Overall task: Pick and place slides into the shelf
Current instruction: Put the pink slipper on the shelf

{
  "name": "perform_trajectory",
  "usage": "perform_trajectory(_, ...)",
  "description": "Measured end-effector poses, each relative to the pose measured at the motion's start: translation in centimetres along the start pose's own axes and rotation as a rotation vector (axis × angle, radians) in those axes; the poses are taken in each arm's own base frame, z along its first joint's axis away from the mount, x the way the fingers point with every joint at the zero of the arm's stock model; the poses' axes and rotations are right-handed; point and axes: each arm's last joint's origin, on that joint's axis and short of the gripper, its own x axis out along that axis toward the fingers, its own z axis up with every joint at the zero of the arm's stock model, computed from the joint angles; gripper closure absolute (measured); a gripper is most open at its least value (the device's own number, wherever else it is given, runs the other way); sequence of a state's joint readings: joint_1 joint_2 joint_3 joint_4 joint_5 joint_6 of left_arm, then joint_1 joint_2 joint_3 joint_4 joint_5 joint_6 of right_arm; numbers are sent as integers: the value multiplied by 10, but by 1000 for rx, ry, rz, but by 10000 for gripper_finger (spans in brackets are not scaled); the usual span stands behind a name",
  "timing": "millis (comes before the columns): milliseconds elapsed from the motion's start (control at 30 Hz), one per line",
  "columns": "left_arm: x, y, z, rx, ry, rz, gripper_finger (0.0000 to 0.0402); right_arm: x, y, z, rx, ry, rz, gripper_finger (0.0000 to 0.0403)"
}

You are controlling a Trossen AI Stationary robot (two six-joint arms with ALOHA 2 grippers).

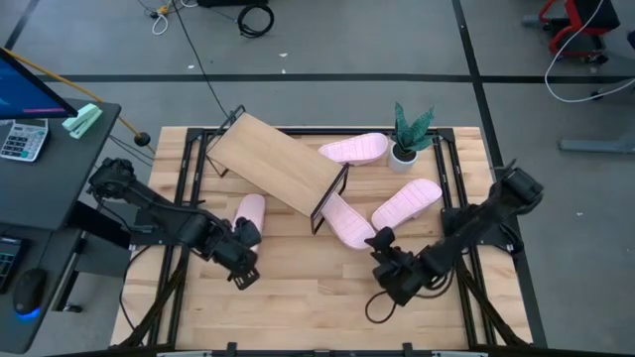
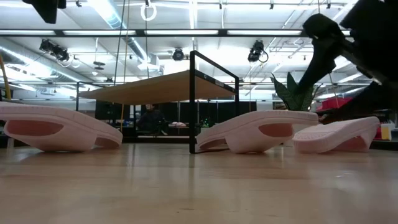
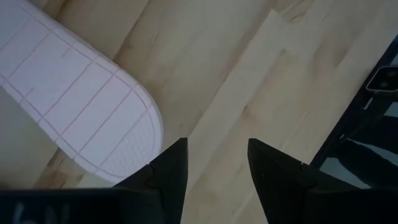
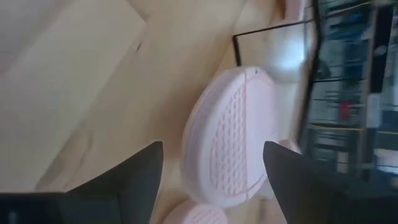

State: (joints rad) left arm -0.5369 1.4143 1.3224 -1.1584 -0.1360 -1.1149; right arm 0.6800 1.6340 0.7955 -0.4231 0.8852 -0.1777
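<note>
Slides lie loose on the table (image 1: 298,297), four of them, and neither gripper holds one. The left gripper (image 1: 242,260) hangs over bare wood with its fingers (image 3: 171,165) partly apart and nothing between them; one slide (image 1: 249,212) lies just beside it, near the shelf's near-left side. The right gripper (image 1: 389,276) has its fingers (image 4: 140,168) spread wide and empty, hovering just short of a slide (image 1: 349,222) whose far end lies under the shelf's right wire frame. In the right wrist view that slide's ribbed sole (image 4: 227,134) shows between the fingers, clear of both. A third slide (image 1: 407,202) lies just right of it, angled toward the plant (image 1: 409,134). The fourth (image 1: 353,149) rests behind the shelf, beside the plant's white pot. The shelf (image 1: 278,163) stands upright and askew across the table's middle, its plank top bare. In the low view, three slides sit on the tabletop around the shelf's black frame.
</note>
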Motion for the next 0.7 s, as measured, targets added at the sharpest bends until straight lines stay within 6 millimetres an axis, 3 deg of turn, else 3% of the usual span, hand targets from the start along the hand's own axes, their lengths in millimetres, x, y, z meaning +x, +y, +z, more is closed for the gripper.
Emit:
perform_trajectory(300,-2,-2,-11,49,-2,33,230,31,21,5,-45,104,-93,127)
perform_trajectory(500,-2,-3,-13,59,-17,38,230,48,11,-1,52,178,-225,144)
perform_trajectory(600,-2,-3,-13,58,-16,37,230,54,0,-4,121,202,-250,180)
perform_trajectory(700,-2,-3,-14,59,-16,37,230,58,-15,-7,208,219,-259,252)
